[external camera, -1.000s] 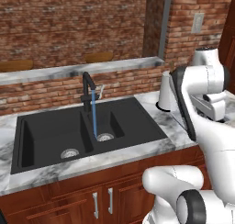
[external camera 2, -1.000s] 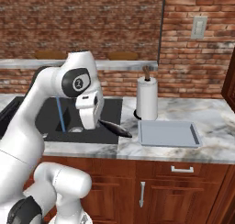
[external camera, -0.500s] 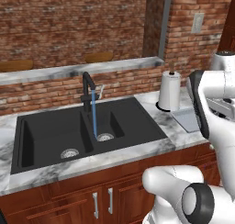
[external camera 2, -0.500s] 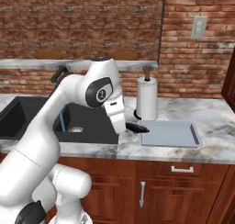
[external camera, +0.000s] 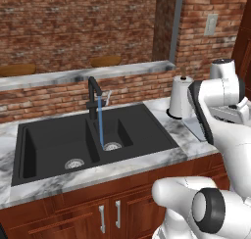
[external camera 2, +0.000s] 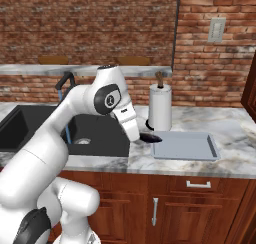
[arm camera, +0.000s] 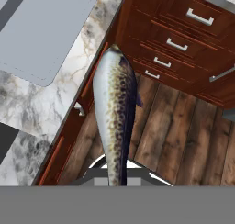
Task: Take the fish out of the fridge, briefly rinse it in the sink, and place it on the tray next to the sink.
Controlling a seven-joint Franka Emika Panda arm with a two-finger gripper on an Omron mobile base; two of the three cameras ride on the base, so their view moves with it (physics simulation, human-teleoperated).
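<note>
Swinging from the sink (external camera 2: 100, 133) toward the tray (external camera 2: 186, 145), the gripper (external camera 2: 142, 137) now reaches its near edge. Jaws pinch the fish (arm camera: 115, 113); placing comes next.

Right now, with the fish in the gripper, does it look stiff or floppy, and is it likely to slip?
Probably stiff: the fish juts straight out from the gripper without drooping, in both the hand view and the right base view. Likely light, since a grip at one end carries it. Possibly slippery: the tap is running, the skin looks glossy, and the body tapers.
</note>
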